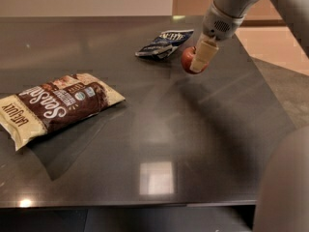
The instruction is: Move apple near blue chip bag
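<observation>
Red apple (186,58) pinched by the gripper (194,61), perhaps lifted, just beside the blue chip bag (163,42).

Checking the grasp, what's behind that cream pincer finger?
The apple: its red left side shows past the finger of the pincer, which is closed on it near the blue chip bag. The apple's right side is covered.

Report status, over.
Pincer shut on small round red apple. Apple just short of dark blue foil chip bag. Brown-and-cream snack bag far aside.
</observation>
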Controlling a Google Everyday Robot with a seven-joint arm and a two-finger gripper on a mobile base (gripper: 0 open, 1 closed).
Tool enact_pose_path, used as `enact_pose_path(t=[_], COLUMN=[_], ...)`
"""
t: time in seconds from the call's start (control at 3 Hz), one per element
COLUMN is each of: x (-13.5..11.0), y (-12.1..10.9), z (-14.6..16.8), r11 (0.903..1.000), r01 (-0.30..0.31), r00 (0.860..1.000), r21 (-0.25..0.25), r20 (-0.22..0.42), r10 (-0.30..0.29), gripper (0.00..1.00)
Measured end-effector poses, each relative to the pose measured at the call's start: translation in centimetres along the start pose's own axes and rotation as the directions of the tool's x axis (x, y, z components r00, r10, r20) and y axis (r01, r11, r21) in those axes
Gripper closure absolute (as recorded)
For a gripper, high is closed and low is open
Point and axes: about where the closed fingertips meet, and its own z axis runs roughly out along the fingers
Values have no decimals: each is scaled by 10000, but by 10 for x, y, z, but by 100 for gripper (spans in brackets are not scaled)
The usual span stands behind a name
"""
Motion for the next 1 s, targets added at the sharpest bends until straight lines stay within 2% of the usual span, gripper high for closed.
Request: enact_pose_path(t=[0.33, 1.0], x=[-4, -27], y=[-37, -98], z=[17, 26], r11=[9994, 9929], r01=[-330, -754], r00=[9992, 9915], r21=[-52, 925], r20=[242, 1127], r10=[331, 648], gripper=[100, 100])
